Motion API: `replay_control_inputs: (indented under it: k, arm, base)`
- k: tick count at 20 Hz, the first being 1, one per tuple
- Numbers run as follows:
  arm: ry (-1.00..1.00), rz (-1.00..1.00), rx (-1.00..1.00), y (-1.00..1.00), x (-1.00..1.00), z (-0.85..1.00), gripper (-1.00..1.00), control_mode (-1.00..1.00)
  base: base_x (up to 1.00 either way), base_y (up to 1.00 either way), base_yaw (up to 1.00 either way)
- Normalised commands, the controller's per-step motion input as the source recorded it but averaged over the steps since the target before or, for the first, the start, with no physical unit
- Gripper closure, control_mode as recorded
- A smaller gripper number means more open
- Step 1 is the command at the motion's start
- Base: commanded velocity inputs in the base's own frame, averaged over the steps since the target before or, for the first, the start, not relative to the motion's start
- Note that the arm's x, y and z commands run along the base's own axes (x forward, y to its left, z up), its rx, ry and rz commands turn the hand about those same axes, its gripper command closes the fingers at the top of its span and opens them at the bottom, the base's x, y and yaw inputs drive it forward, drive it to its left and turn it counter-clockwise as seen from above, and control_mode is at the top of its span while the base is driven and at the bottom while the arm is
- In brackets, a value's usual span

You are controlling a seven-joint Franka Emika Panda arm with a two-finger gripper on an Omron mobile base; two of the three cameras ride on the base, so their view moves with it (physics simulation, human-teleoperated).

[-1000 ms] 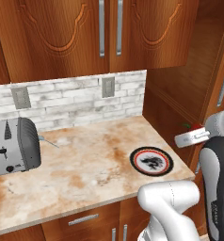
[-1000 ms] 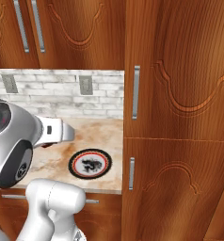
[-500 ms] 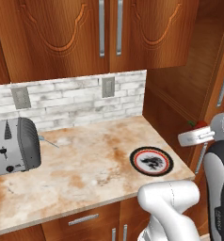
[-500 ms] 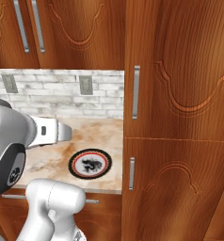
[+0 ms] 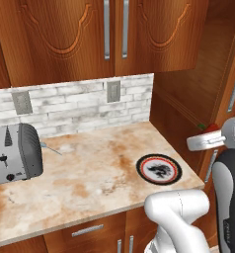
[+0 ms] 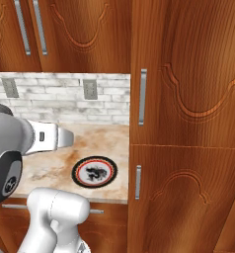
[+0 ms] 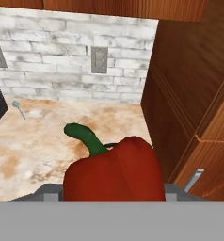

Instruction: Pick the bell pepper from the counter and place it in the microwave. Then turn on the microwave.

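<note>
Wooden cabinets above, white brick backsplash behind. Toaster (image 5: 13, 155) at left edge of bench (image 5: 90, 183), partly cut off. Marbled beige bench carries red-rimmed plate (image 5: 159, 168) near its right end. Tall wooden cupboard (image 6: 188, 148) closes right side. Bell pepper (image 7: 115, 174) held up off bench, lower part hidden; jaws clamped on bell pepper, finger tips mostly covered by it.

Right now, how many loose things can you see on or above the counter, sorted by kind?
Bell pepper: 1, held in the gripper above the counter
Plate: 1
Toaster: 1
Spoon: 1
Total: 4
</note>
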Motion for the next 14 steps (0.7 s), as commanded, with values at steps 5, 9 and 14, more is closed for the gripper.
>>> replay_control_inputs:
  k: [5,9,14]
  arm:
    - [-0.01,-0.01,0.00,0.00,0.00,0.00,1.00,1.00]
    - [0.00,0.00,0.00,0.00,0.00,0.00,1.00,1.00]
    - [0.00,0.00,0.00,0.00,0.00,0.00,1.00,1.00]
  base:
    - [-0.03,0.00,-0.01]
    - [-0.13,0.00,0.00]
    - [-0.31,-0.03,0.00]
